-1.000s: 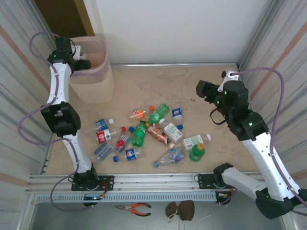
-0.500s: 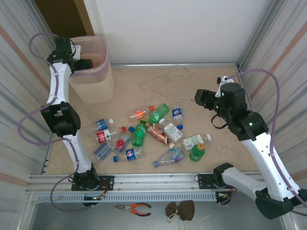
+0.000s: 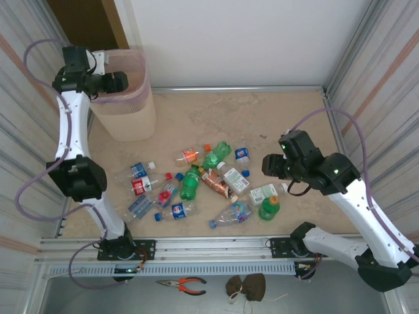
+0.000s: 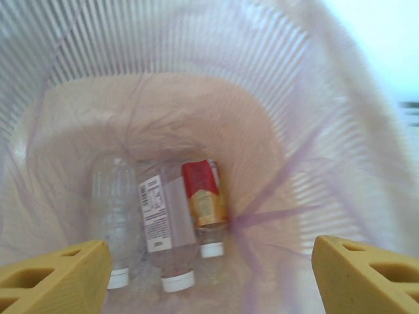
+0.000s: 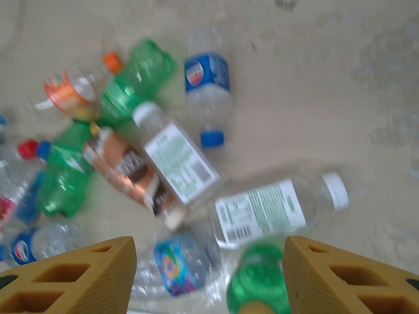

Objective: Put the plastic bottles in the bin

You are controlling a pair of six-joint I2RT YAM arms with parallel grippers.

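My left gripper [image 3: 112, 82] hangs over the bin [image 3: 134, 114], which stands in the far left corner of the table [image 3: 196, 111]. Its jaws are spread wide with nothing between them. Three bottles lie side by side on the bin's floor, their long axes parallel and their white caps all toward the lower edge of my wrist view. One is a bare clear bottle [image 4: 114, 196]. Next to it is a white-label bottle [image 4: 157, 216] whose fine print is too small to read. The third is a red-and-gold-label bottle [image 4: 204, 193] with blurred writing.

My right gripper [image 3: 268, 165] hovers above the right end of the heap of bottles in the middle of the table, jaws apart and pinching nothing. Below it, a blue-label bottle [image 5: 206, 78] lies far to near with its blue cap at the near end. Its round red, white and blue logo is too blurred for me to read a name. A green-print bottle [image 5: 180, 160] slants with its white cap to the far left. A barcode bottle [image 5: 258, 212] lies left to right with its white cap at the right and the barcode at the label's left end. A stubby green bottle [image 5: 258, 288] sits just near of it. Farther left lie a long green bottle [image 5: 141, 69], an orange-cap bottle [image 5: 75, 88] and a brown-label bottle [image 5: 124, 167], their lettering unreadable.
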